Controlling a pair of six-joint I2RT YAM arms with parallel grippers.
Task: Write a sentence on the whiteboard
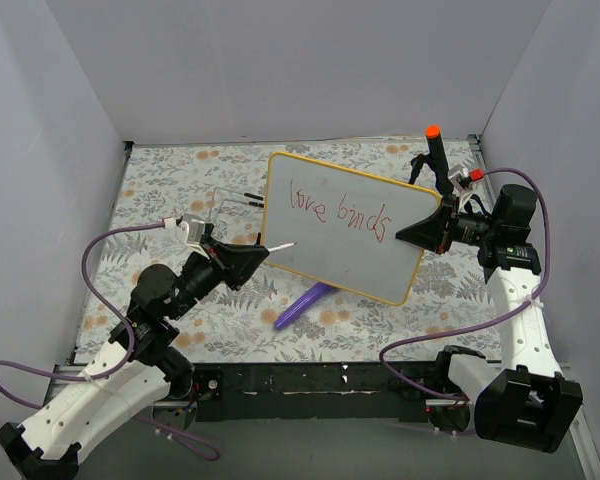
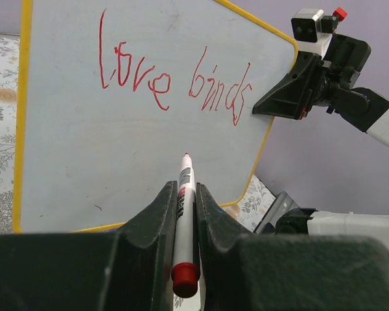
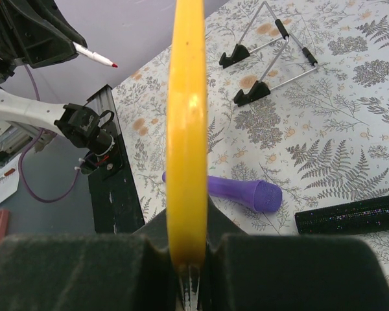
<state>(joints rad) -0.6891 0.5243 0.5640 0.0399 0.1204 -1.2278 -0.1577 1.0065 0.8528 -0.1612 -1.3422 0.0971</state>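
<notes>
Top external view: the whiteboard [image 1: 345, 235] is held up off the floral table [image 1: 180, 180], tilted, about mid-scene, with the white walls [image 1: 70, 150] well apart from it on every side. Right gripper [image 1: 420, 232] pinches the board's yellow frame at its 3 o'clock edge. In the right wrist view the frame runs straight up out of the closed-down fingers.

Left gripper [image 1: 260, 252] comes in from 8 o'clock, fingers clamped on a marker [image 1: 282, 246]. Its tip points at the bare white patch at 6 o'clock from the sentence [image 1: 338, 210], "love binds" in red. Can't tell if the tip actually touches.

Purple thing [image 1: 302, 305] lies on the table at the board's 6 o'clock, partly hidden under its lower edge. Wire stand [image 1: 230, 200] sits at its 9 o'clock.
</notes>
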